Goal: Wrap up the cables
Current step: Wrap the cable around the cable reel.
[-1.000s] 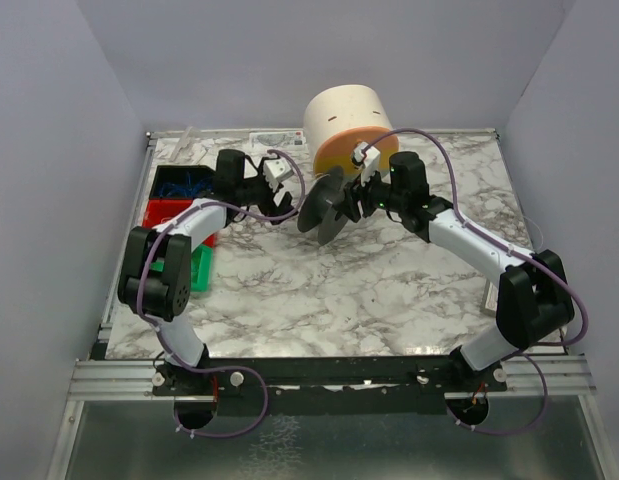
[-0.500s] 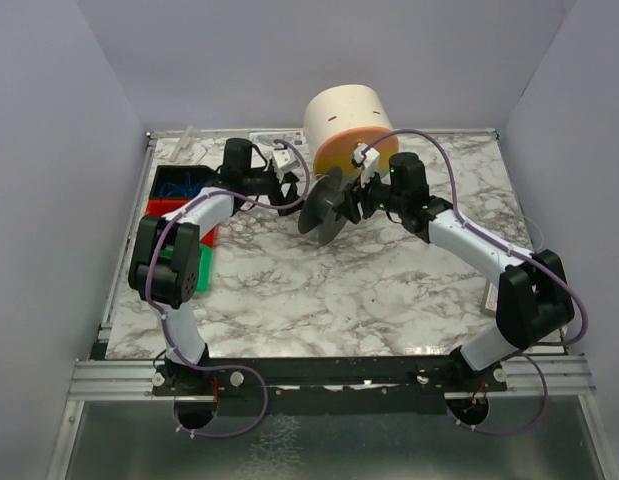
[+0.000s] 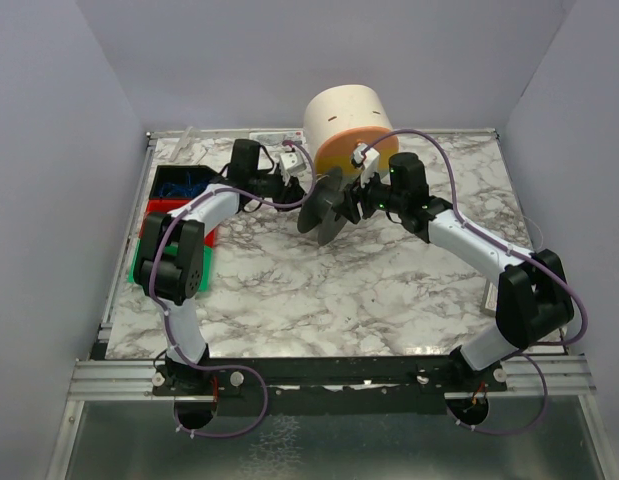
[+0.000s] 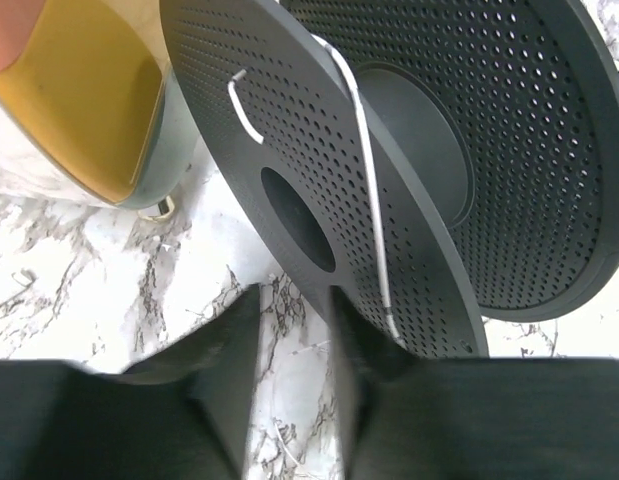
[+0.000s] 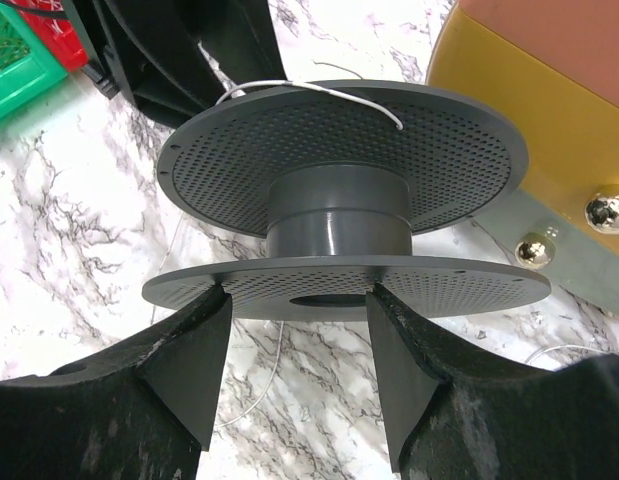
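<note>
Holding blue bits (image 3: 185, 185), a bin (image 3: 161, 177) sits left. Narrower yet empty, left claw (image 4: 294, 298) has reached the spool (image 5: 339, 215) right claw (image 5: 299, 292) clamps.

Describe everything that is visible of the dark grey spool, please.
The dark grey spool looks like matte plastic: two round flanges pierced with small holes, joined by a smooth, bare hub with a central hole. It is turned on edge over the marble table, before a cream and orange cylinder. The right gripper holds it at one flange; a thin white cable crosses the other flange's outer face.
</note>
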